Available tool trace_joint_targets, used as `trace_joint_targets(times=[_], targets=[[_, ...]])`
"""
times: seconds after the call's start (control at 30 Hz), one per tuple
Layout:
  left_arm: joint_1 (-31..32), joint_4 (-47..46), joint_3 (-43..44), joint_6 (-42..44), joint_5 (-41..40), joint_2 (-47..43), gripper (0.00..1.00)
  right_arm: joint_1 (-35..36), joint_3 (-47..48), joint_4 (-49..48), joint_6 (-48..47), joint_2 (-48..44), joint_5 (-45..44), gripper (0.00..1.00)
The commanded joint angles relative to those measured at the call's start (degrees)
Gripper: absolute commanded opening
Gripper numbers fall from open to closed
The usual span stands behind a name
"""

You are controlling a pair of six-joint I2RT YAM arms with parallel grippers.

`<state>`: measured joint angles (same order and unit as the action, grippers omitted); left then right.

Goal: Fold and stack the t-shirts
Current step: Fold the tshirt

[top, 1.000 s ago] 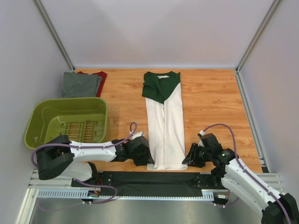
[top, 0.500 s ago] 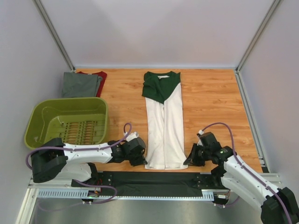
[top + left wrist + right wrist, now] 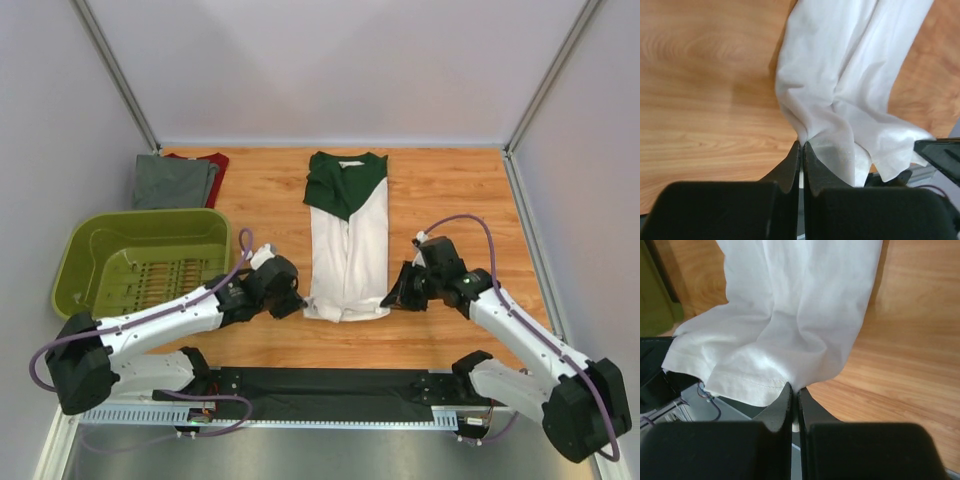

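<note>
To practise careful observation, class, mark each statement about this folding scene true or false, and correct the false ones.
1. The left gripper and the right gripper are each shut on the hem of the white shirt. True.
2. The grey shirt lies inside the basket. False: it lies on the table behind the basket, partly covering the dark red shirt.
3. The white shirt has a dark red collar. False: its collar and shoulder part are dark green.
4. The basket stands on the left arm's side of the table. True.
</note>
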<state>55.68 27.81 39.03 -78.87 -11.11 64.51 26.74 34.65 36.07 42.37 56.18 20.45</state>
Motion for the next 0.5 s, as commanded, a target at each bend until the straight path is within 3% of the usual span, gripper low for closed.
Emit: trace_joint_targets(times=[0.0, 0.27, 0.47], targets=[[-5.7, 0.8, 8.5, 8.3, 0.1, 2.9, 0.0, -3.4, 6.4, -3.0, -4.0, 6.3, 0.3, 0.0], [-14.7, 1.6, 22.2, 16.3, 6.4, 15.4, 0.0, -10.6, 19.1, -5.6, -7.0, 15.3, 1.4, 0.0], [-19.0, 3.2, 31.6, 18.3, 9.5, 23.5, 0.0, -13.5, 26.3, -8.3, -6.8, 27.9, 5.1, 0.0]])
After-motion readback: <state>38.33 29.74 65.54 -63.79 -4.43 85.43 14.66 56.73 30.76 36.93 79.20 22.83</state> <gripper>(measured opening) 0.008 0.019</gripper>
